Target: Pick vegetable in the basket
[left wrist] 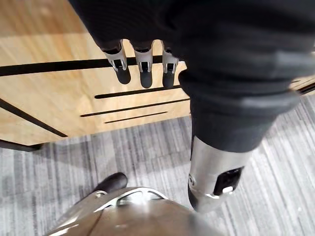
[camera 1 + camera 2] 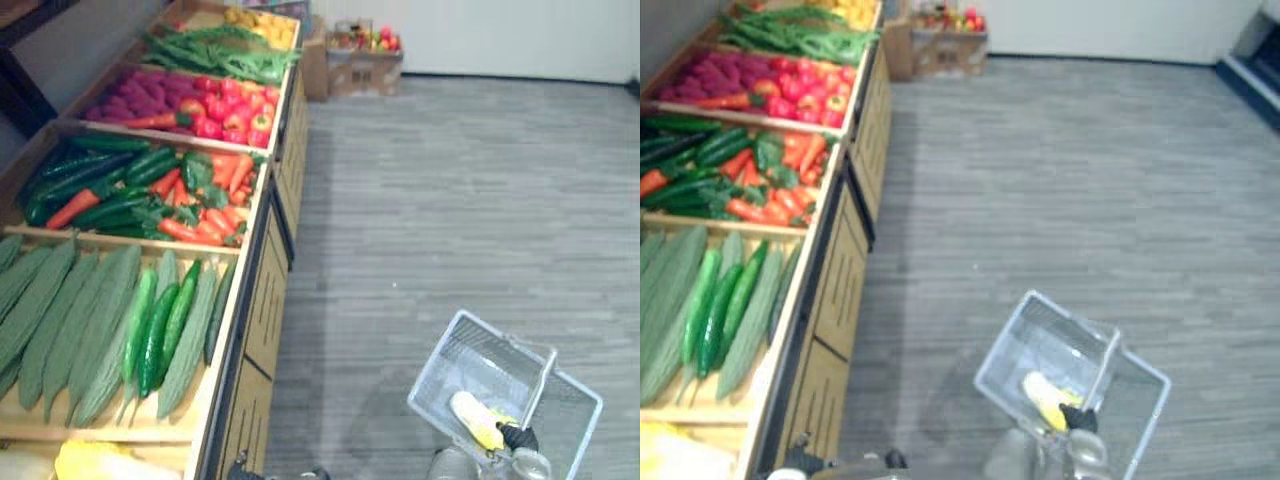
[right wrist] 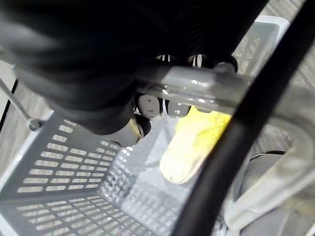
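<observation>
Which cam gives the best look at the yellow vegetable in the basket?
Left eye view: the yellow vegetable lies clear on the basket floor. Right eye view shows the same. Right wrist view has it close, but the handle and right hand cross it. Left wrist view faces the wooden stand.

There is one clear plastic basket (image 2: 445,365), and one yellow napa cabbage (image 2: 474,418) lies in it. One wooden shelf (image 2: 262,300) shows five compartments. One of them has three glossy green cucumbers (image 2: 160,335) among pale ribbed gourds (image 2: 70,320), about eight of them.
</observation>
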Controlling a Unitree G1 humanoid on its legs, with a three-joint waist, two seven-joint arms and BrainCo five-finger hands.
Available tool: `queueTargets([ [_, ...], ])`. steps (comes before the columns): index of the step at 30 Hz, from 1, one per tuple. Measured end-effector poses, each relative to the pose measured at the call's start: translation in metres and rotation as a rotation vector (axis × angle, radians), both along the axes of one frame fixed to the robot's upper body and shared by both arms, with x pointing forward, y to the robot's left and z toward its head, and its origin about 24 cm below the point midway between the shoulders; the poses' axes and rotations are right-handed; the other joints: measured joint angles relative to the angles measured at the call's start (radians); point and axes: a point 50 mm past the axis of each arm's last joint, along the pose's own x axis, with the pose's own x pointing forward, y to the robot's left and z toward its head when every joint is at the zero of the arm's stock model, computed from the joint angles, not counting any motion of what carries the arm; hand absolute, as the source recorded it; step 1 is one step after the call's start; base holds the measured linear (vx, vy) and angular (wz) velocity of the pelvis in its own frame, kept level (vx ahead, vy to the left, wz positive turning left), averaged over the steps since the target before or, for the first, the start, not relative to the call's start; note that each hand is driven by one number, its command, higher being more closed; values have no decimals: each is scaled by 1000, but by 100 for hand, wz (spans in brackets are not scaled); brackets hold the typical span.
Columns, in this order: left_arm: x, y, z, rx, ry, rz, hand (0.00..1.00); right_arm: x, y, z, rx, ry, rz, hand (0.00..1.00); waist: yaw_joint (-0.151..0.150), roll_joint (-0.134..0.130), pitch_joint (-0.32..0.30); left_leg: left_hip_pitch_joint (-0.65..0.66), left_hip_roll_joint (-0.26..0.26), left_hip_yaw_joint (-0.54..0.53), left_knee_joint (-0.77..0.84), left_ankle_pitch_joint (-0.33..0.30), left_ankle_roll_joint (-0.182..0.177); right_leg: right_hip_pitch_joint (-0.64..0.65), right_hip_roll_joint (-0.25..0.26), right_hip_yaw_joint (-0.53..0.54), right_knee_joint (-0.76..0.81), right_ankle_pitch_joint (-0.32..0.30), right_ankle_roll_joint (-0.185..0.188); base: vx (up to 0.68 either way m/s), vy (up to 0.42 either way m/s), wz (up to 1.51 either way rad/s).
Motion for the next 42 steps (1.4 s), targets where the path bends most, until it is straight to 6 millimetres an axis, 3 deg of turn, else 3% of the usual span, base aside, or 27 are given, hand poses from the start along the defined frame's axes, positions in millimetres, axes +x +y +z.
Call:
queueTargets([
  [3,2,-4,0,-11,-6,3,0,7,0,3,-3,-24,7,100,0,12,7,11,29,24,-13,-1,-8,-34,59,-94,-167,-14,13,223,-27,-7],
  [5,3,-5,0,-15,-9,11,0,7,2,2,3,-26,8,100,1,15,9,13,44,39,-13,-4,-30,-40,101,-104,-389,32,41,310,-142,-9],
  [7,6,-5,0,-15,-14,15,0,9,6,2,14,-30,1,100,10,-2,12,41,56,52,-13,-24,-85,-40,109,-96,-551,178,25,304,-239,-14],
  [8,7,-6,0,-19,-14,22,0,12,5,3,12,-37,3,100,13,18,19,53,74,53,-14,-25,-103,-36,129,-104,-538,186,1,251,-233,-30],
  [9,8,-11,-1,-35,-19,34,0,17,4,5,10,-46,6,100,10,42,18,55,99,65,-19,-7,-131,-42,152,-114,-519,170,-13,285,-257,-34],
  [10,11,-16,-2,-47,-22,36,0,21,2,8,1,-59,8,100,8,53,24,73,108,78,-39,29,-153,-76,156,-102,-418,86,-19,272,-246,-29],
  [13,12,-16,-2,-48,-21,33,0,18,-7,9,-19,-48,1,100,2,49,19,123,118,70,-28,64,-174,-94,130,-90,-254,-62,-13,251,-286,1],
  [14,12,-16,-2,-49,-25,33,0,13,-10,7,-25,-33,-3,100,2,53,10,89,140,52,74,64,-174,-80,122,-98,-227,-109,-11,179,-237,19],
  [17,14,-14,-1,-45,-33,36,0,8,-15,6,-34,-9,-2,100,-20,65,5,-67,214,-36,376,98,-189,-24,131,-139,-263,-120,-20,227,-236,30],
  [19,15,-14,1,-46,-48,47,0,1,-21,4,-46,38,12,100,-10,63,14,-188,264,-127,639,248,-214,75,155,-152,-331,-124,-31,300,-134,14],
  [20,15,-13,1,-47,-52,49,0,0,-21,3,-44,50,15,100,-6,64,15,-217,269,-146,702,200,-243,105,160,-155,-358,-124,-32,282,-43,-5],
  [21,16,-13,1,-45,-58,51,0,-4,-22,2,-50,62,16,100,-3,63,15,-257,264,-146,763,110,-241,161,164,-155,-409,-116,-21,279,-2,-6],
  [22,17,-13,2,-47,-64,57,0,-8,-21,1,-53,73,16,100,1,62,16,-285,249,-130,726,52,-226,209,166,-157,-456,-100,-8,277,25,-9],
  [24,18,-12,2,-56,-76,86,0,-9,-18,0,-50,78,13,100,12,62,16,-312,228,-90,548,13,-193,250,162,-157,-498,-84,18,270,146,-18],
  [25,17,-11,2,-58,-78,104,0,-8,-16,0,-47,74,13,100,13,62,16,-321,218,-75,424,26,-171,260,157,-155,-505,-82,24,330,296,-24],
  [26,16,-13,2,-65,-79,129,0,-6,-15,0,-50,67,12,100,13,63,15,-317,199,-59,238,89,-119,270,145,-151,-508,-82,56,277,298,-17],
  [27,15,-15,1,-72,-78,144,0,-6,-16,1,-55,65,12,100,14,69,12,-319,193,-55,160,152,-102,274,141,-149,-507,-83,74,334,387,-5],
  [28,14,-9,2,-63,-81,167,0,-9,-11,-1,-51,66,10,100,24,49,-1,-319,143,-34,122,198,-70,291,100,-150,-509,-84,126,292,292,13],
  [29,15,-8,3,-53,-90,168,0,-13,-9,-2,-50,71,14,100,26,40,-8,-322,126,-29,114,191,-60,294,91,-164,-520,-80,131,351,271,32],
  [31,20,-3,6,-34,-114,157,0,-15,5,-5,-29,68,42,100,40,1,-14,-341,80,-18,120,165,-39,332,80,-206,-597,-48,124,269,105,32],
  [35,6,-4,3,-29,-67,144,0,-7,23,-6,7,46,100,100,70,-3,-21,-293,91,3,173,92,-48,378,84,-169,-619,6,128,189,56,-21],
  [37,-1,-7,0,-31,-36,133,0,-10,17,-6,-6,61,102,100,70,10,-38,-249,96,1,161,46,-62,322,58,-132,-455,6,128,165,81,-29],
  [39,-4,-5,-1,-19,-14,92,0,-8,14,-5,-13,58,101,100,68,-5,-43,-192,74,25,114,35,-58,212,-15,-74,-216,24,101,67,77,-21],
  [40,-6,-2,-1,-8,1,70,0,-6,13,-5,-10,53,92,100,59,-15,-44,-150,57,24,81,34,-56,147,-56,-42,-75,91,31,69,71,-5],
  [41,-8,-1,-1,-6,8,58,0,-5,12,-4,-11,47,91,100,51,-15,-45,-129,53,21,64,33,-54,122,-66,-19,-28,144,31,131,76,12],
  [42,-11,-1,-2,-6,17,47,0,-2,13,-3,-9,34,91,100,35,4,-49,-95,58,12,46,28,-43,90,-68,25,55,176,49,182,41,23],
])
